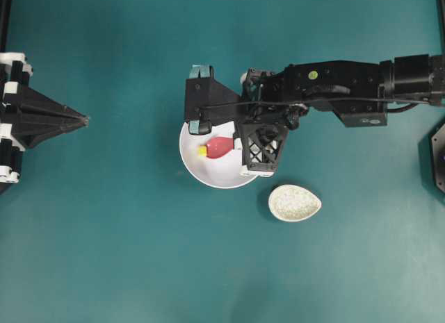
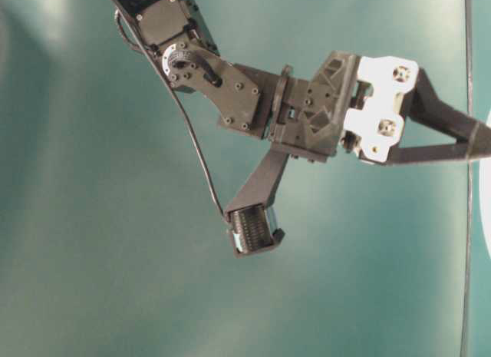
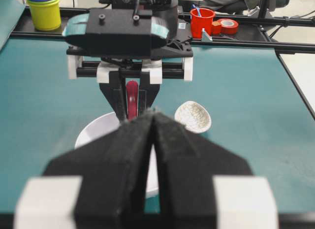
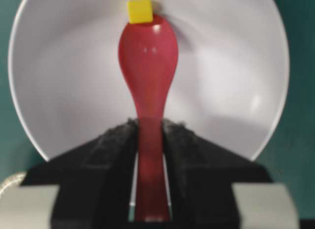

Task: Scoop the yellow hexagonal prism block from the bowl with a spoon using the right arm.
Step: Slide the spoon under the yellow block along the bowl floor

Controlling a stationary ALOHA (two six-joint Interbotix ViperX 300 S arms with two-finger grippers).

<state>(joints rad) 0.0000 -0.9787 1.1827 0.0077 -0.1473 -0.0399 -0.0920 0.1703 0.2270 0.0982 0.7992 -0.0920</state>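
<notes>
Teal matting covers the table point(image 1: 104, 253) under everything, a plain ground against which the white dish and red spoon stand out.

Nearest the right wrist camera, the right gripper point(image 4: 149, 140) has its jaws closed partway on the spoon point(image 4: 147, 61), the padded fingers point(image 4: 114, 140) pinching the short handle from both sides. Holding it by the handle end leaves the whole oval head free to work and points it straight out from the wrist. The head reaches down into the bowl point(image 4: 231, 81), and its tip touches the yellow hexagonal prism block point(image 4: 140, 11), which sits on the bowl's inner slope toward the far wall. That spot likely helps: I judge the curved wall can back the block so that the spoon's lip slides under it rather than pushing it away. The block is at the tip, not yet in the hollow of the head, so the scoop looks only begun.

From overhead, the right arm point(image 1: 348, 87) stretches in from the right edge and tips down over the bowl's rim. A small speckled dish point(image 1: 295, 202) lies just beside the bowl, apart from it and unused.

Farthest off, at the left edge, the left gripper point(image 3: 153, 121) hangs parked with its pads pressed together, holding nothing and well apart from the bowl, which leaves the working space to the right arm.
</notes>
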